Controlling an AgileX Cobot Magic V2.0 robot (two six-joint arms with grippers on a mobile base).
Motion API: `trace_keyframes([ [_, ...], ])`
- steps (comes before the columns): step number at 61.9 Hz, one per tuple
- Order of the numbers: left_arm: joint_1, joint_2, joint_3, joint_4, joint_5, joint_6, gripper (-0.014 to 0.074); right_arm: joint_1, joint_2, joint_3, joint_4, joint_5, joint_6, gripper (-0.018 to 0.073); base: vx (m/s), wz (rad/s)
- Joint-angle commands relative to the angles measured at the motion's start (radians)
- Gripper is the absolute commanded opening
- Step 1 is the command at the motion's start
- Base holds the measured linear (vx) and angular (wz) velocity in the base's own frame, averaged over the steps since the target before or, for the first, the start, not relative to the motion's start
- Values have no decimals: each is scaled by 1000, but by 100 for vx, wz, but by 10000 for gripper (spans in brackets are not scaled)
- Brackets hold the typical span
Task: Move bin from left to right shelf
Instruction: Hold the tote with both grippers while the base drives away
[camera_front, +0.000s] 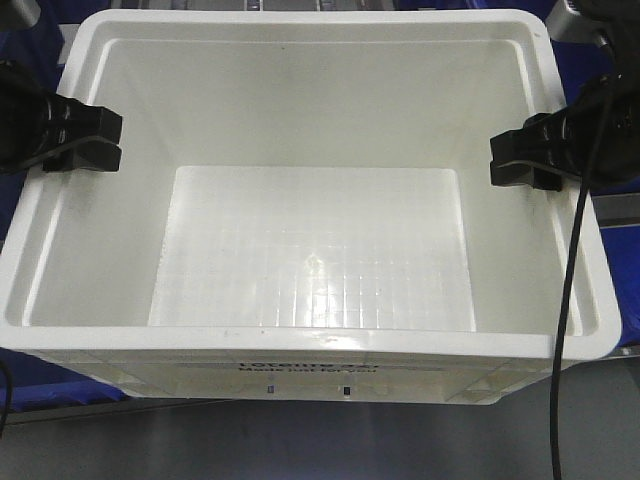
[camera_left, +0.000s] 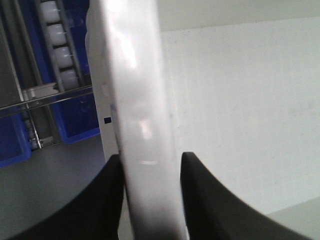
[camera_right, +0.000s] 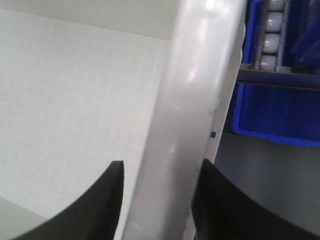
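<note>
The bin (camera_front: 300, 340), a large white empty tote with a gridded floor and black print on its near side, fills the front view. My left gripper (camera_front: 85, 140) sits on its left rim and my right gripper (camera_front: 525, 160) on its right rim. In the left wrist view the black fingers straddle the glossy rim (camera_left: 135, 75), with the left gripper (camera_left: 151, 157) shut on it. The right wrist view shows the same hold: the right gripper (camera_right: 162, 162) is shut across the rim (camera_right: 195, 75), one finger inside the wall and one outside.
Blue plastic bins (camera_left: 75, 120) (camera_right: 270, 115) and roller tracks (camera_left: 57, 40) (camera_right: 275, 30) of the shelving lie just beyond both sides of the tote. Grey floor (camera_front: 300, 440) shows below its near side. A black cable (camera_front: 565, 300) hangs over the right rim.
</note>
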Motion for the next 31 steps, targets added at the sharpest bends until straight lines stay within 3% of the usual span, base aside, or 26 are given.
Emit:
trace_keyframes([
  [1,-7,-53,-40,-57,-66,52,-4,-6,-32,-34,-21,-86,-14,-4,-10,-41],
  [31,-7,-53,-40,-57,-66,52,-4,-6,-32,-34,-24,-85,-14,-4,-10,-50],
])
